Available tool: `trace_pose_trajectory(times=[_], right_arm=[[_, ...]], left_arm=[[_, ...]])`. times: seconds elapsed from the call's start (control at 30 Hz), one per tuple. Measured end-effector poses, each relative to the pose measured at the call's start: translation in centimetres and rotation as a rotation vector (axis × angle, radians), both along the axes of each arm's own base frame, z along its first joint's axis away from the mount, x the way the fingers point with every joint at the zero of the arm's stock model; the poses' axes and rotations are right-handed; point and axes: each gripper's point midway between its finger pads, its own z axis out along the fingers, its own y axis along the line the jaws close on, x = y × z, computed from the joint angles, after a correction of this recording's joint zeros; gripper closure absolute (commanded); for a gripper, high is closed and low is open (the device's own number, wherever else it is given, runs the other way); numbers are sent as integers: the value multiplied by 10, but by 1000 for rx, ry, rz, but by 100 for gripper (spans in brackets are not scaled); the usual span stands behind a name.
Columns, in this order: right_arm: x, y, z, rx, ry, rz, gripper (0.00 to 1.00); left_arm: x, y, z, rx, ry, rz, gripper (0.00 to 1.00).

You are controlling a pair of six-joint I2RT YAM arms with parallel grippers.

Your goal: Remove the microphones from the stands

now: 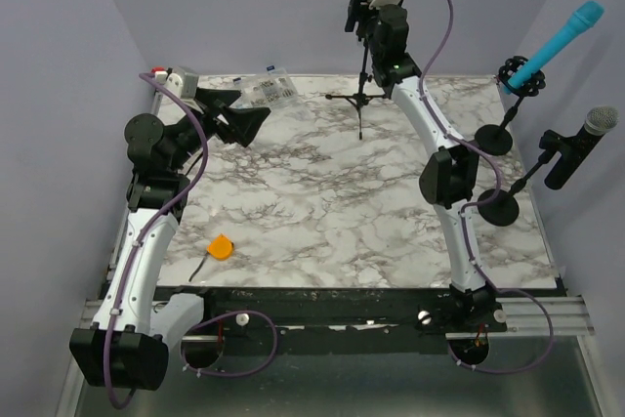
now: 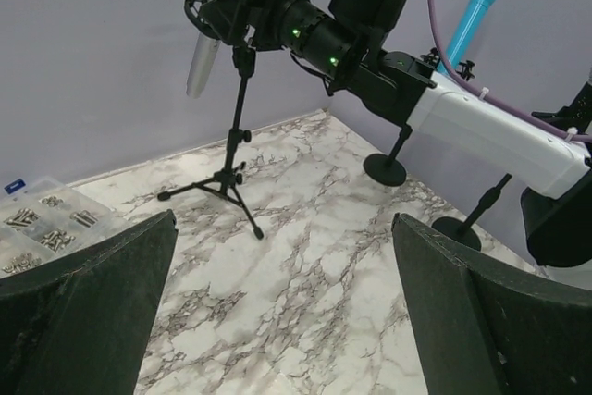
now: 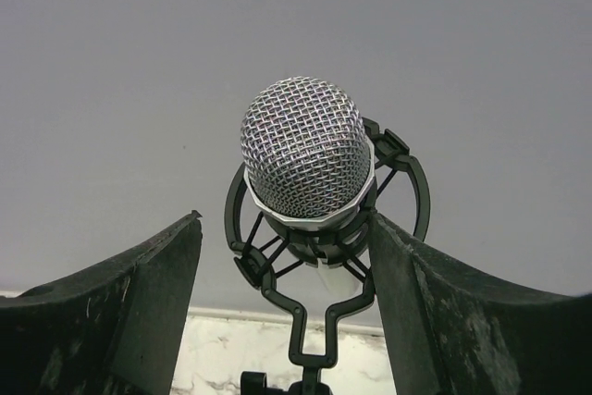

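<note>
A silver microphone with a mesh head sits in a black shock mount atop a thin black tripod stand at the table's back middle. My right gripper is raised around it, jaws either side of the mount. The right finger touches the mount's ring and the left finger stands apart from it. From above, the right gripper hides part of the microphone. In the left wrist view the microphone slants down from the mount. My left gripper hangs open and empty at the back left.
A blue microphone and a black one stand on round-based stands at the right edge. A clear box of screws lies at the back left. An orange object lies near the front left.
</note>
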Motion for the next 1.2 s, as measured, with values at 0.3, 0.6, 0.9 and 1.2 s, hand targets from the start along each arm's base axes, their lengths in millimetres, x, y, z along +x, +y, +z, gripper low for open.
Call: trace_pose_trajectory(times=[0.3,0.6,0.9,1.2], right_arm=[[10,-6,2,-35,-60,-49,31],[16,-11,1,-56,-98,-88,32],[19,-11,1,-69,-123,-92,60],[19,-10,1,-81,-126,-88,74]], left_arm=[[1,-2,-1,-2,4,-12,2],[3,-2,-3,-4,10,-15,2],[5,-3,-5,-4,18,-17,1],[9,-4,-11,-10,40,-23,2]])
